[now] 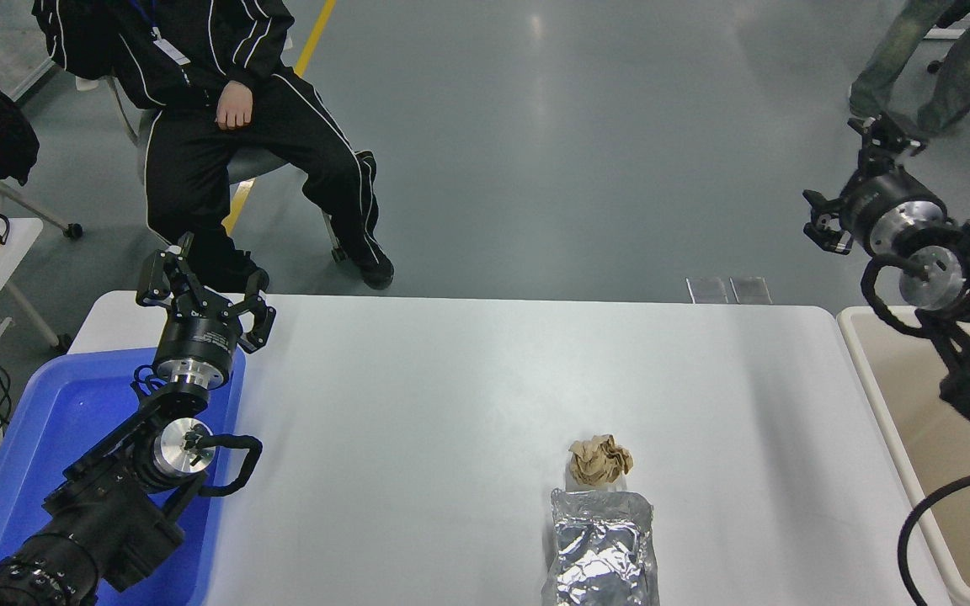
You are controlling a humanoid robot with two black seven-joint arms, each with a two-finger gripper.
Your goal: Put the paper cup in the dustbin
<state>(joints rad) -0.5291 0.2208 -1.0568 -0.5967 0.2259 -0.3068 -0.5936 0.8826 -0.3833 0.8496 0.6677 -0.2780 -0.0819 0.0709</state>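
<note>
The paper cup does not show anywhere in the head view. The beige dustbin (pixel 906 370) stands off the table's right end, and its inside is partly covered by my right arm. My right gripper (pixel 844 178) is raised above the bin's far corner, beyond the table's far right edge. It is open and empty. My left gripper (pixel 201 282) is parked at the far left of the table, above the blue tub, and is open and empty.
A crumpled brown paper ball (pixel 600 459) and a silver foil bag (pixel 601 547) lie near the front middle of the white table (pixel 451 404). A blue tub (pixel 55 429) sits at the lower left. A person (pixel 224 101) sits beyond the far left. Other people's legs (pixel 931 59) are at the top right.
</note>
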